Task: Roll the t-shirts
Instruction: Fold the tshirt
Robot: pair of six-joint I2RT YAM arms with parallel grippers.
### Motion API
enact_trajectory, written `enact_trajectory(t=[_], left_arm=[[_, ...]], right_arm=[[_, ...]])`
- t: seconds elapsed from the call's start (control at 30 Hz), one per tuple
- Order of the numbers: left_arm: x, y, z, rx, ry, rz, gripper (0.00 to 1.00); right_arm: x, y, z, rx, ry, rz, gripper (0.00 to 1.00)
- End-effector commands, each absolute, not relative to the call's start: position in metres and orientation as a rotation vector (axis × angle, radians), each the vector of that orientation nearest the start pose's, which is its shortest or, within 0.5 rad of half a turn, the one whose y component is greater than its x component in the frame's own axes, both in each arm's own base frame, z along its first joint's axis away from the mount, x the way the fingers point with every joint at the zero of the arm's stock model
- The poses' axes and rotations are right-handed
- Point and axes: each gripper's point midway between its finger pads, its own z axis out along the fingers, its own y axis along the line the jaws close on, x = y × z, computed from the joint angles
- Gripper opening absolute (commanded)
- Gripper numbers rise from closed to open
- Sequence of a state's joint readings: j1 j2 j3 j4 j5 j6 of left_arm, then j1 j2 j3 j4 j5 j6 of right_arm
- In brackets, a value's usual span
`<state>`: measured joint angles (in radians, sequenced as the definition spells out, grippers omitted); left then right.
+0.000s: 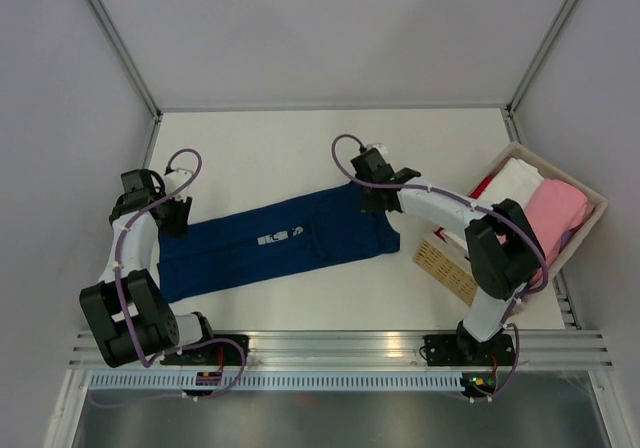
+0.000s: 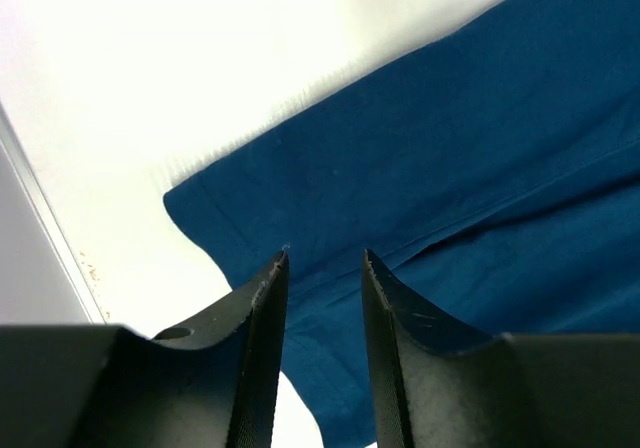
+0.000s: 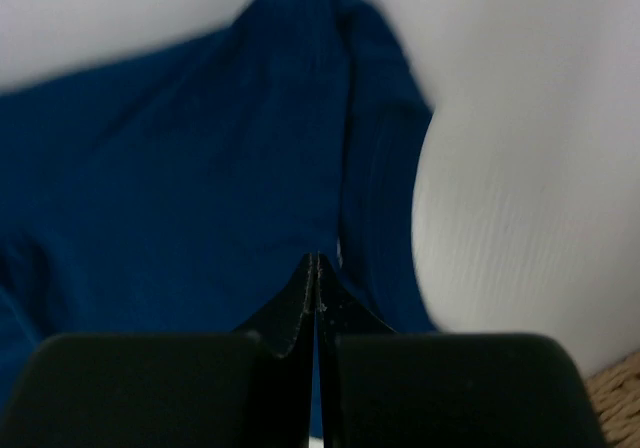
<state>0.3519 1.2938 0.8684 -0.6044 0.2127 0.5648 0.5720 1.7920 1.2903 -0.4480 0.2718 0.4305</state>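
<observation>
the shirt [image 1: 250, 250] looks limp and light, best pinched at its hem. left jaws apart above it; right jaws together.

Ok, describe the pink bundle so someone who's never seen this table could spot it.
Start at the white table and go to the pale rectangular bin at its right edge. Inside, the pink cloth bundle lies on the right side, beside a white cloth bundle; it is the only pink thing there.
</observation>
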Motion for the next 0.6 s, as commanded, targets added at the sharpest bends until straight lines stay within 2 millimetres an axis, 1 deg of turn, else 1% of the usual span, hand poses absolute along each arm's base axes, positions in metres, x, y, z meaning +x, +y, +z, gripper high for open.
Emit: enact_trajectory(t=[0.0, 0.03, 0.07, 0.1, 0.13, 0.17, 0.2, 0.3, 0.33, 0.43, 0.53, 0.57], left_arm=[[0.288, 0.084, 0.098, 0.316, 2.528, 0.031, 0.41], [0.288, 0.084, 0.096, 0.312, 2.533, 0.028, 0.42], [0.288, 0.085, 0.095, 0.307, 2.539, 0.029, 0.42], [0.288, 0.085, 0.094, 0.307, 2.54, 0.034, 0.42], [0.288, 0.086, 0.093, 0.307, 2.542, 0.035, 0.43], [0.288, 0.086, 0.092, 0.306, 2.545, 0.036, 0.43], [0.287, 0.085, 0.09, 0.302, 2.548, 0.033, 0.43], [0.287, 0.085, 0.089, 0.294, 2.547, 0.025, 0.44], [0.287, 0.085, 0.089, 0.287, 2.55, 0.025, 0.44], [0.284, 0.086, 0.087, 0.293, 2.553, 0.036, 0.45], [0.281, 0.081, 0.081, 0.3, 2.566, 0.005, 0.45], [0.281, 0.08, 0.078, 0.291, 2.574, -0.011, 0.45]], right_arm=[[0.319, 0.222, 0.052, -0.164, 2.588, 0.077, 0.0], [0.306, 0.224, 0.049, -0.18, 2.612, 0.087, 0.0], [0.288, 0.224, 0.037, -0.213, 2.651, 0.078, 0.0], [0.279, 0.225, 0.032, -0.197, 2.672, 0.096, 0.0], [0.275, 0.23, 0.029, -0.193, 2.672, 0.136, 0.0], [0.267, 0.226, 0.019, -0.187, 2.696, 0.142, 0.0], [0.267, 0.225, 0.016, -0.178, 2.696, 0.139, 0.0], [0.275, 0.223, 0.005, -0.174, 2.714, 0.102, 0.0], [0.276, 0.221, -0.002, -0.187, 2.732, 0.078, 0.0], [0.286, 0.215, -0.008, -0.178, 2.74, 0.07, 0.0], [0.314, 0.205, -0.009, -0.112, 2.727, 0.099, 0.0], [0.341, 0.203, 0.004, -0.071, 2.683, 0.11, 0.0]])
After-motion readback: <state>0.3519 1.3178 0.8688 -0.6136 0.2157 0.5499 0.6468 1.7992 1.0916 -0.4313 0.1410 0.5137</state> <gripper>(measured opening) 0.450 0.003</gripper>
